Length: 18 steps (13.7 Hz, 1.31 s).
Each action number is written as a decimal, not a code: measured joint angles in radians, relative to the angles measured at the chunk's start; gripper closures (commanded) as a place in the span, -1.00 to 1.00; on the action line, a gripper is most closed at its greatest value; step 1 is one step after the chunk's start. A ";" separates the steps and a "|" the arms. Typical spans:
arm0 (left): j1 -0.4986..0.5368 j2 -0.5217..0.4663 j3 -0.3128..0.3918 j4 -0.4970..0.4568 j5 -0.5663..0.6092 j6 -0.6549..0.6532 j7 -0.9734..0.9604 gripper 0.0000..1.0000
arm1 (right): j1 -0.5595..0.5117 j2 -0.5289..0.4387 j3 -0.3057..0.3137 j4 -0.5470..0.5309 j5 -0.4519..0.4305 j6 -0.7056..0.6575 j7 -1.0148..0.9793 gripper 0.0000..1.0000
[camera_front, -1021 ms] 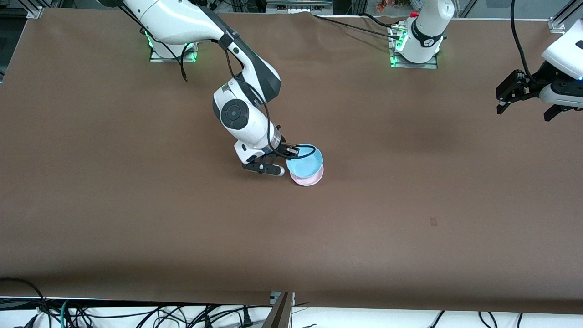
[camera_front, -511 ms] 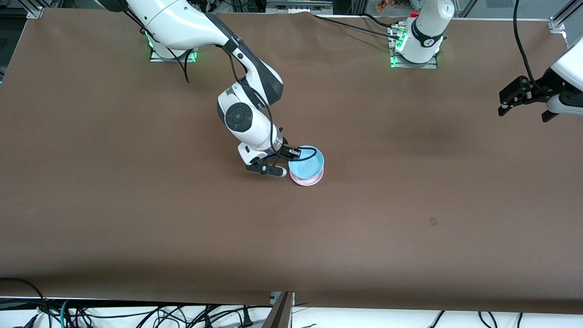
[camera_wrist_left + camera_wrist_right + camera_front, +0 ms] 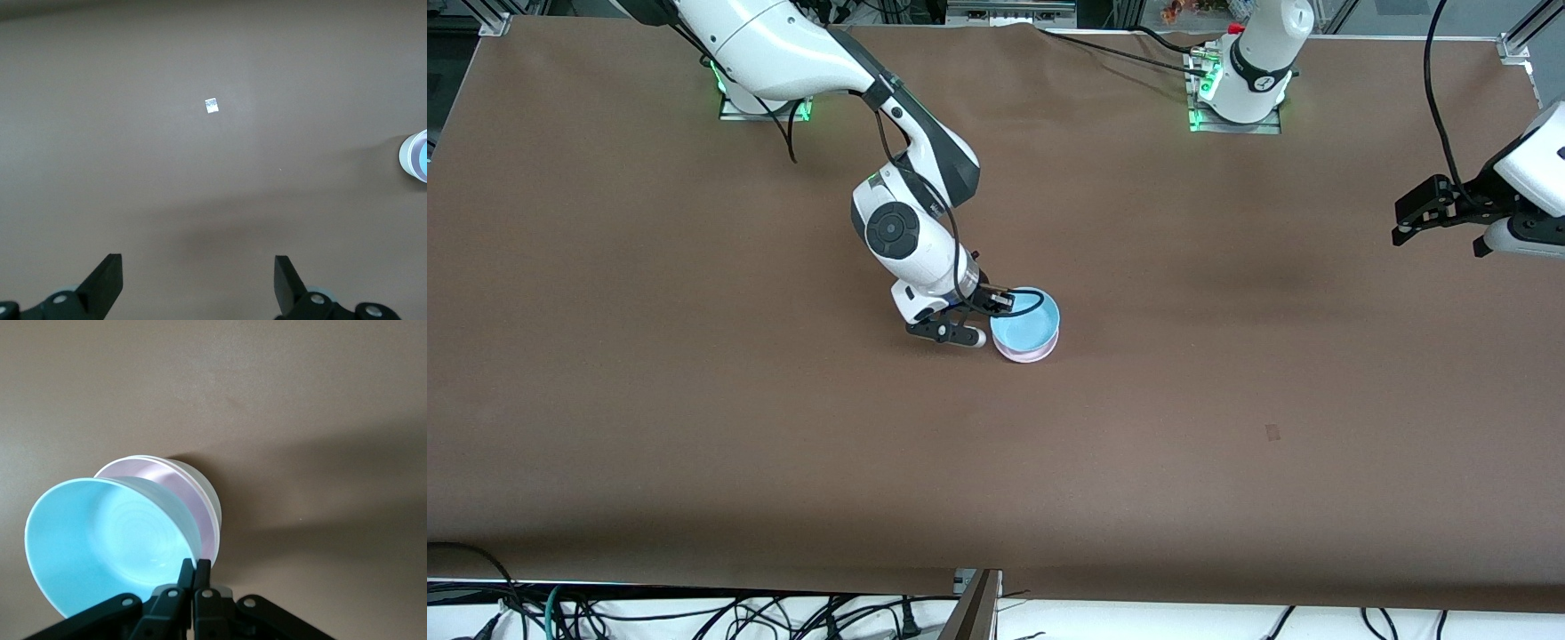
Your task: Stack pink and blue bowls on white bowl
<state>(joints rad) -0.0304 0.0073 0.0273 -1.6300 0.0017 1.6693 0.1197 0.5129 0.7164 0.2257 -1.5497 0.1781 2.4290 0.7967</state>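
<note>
White bowl (image 3: pixel 208 495) under pink bowl (image 3: pixel 175 485), right wrist view only.

Light blue bowl (image 3: pixel 107 540), pale pink bowl (image 3: pixel 175 487), off-white bowl (image 3: pixel 200 483) — all plain — on a brown table (image 3: pixel 694 400).

Stacked bowls partly screened from the front camera

At frame centre of the front view, only a sliver of the pink bowl (image 3: pixel 1030 354) shows beneath the blue bowl (image 3: pixel 1024 326), and the white bowl (image 3: pixel 203 487) cannot be made out there. The stack is cut off at the right edge of the left wrist view. The left gripper (image 3: pixel 1449 218) sits partly past the right edge of the front view.
</note>
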 measured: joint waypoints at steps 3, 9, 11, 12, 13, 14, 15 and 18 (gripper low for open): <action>0.002 0.010 0.006 0.001 0.000 0.000 -0.001 -1.00 | 0.000 0.002 -0.002 0.000 -0.003 0.009 0.000 1.00; 0.002 0.016 0.007 0.015 0.000 -0.049 -0.073 -1.00 | 0.000 0.002 -0.005 0.000 -0.003 0.019 0.001 -1.00; 0.003 0.016 0.008 0.031 0.000 -0.066 -0.077 -1.00 | 0.000 0.002 -0.005 0.012 -0.003 0.021 0.001 -1.00; 0.004 0.016 0.009 0.037 0.000 -0.076 -0.078 -1.00 | 0.000 0.002 -0.006 0.021 -0.003 0.021 0.001 -1.00; 0.005 0.016 0.011 0.041 0.000 -0.083 -0.078 -1.00 | 0.000 0.002 -0.007 0.031 -0.004 0.021 0.001 -1.00; 0.006 0.016 0.011 0.041 0.000 -0.093 -0.078 -1.00 | -0.001 0.002 -0.009 0.038 -0.004 0.020 0.001 -1.00; 0.007 0.016 0.012 0.043 0.001 -0.113 -0.078 -1.00 | -0.004 0.001 -0.011 0.046 -0.004 0.011 0.001 -1.00; 0.024 0.016 0.013 0.055 0.001 -0.145 -0.078 -1.00 | -0.035 -0.005 -0.020 0.131 -0.057 -0.152 -0.022 -1.00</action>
<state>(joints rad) -0.0069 0.0230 0.0402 -1.5748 0.0029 1.5238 0.0420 0.4783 0.7111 0.2062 -1.4188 0.1208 2.2765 0.7750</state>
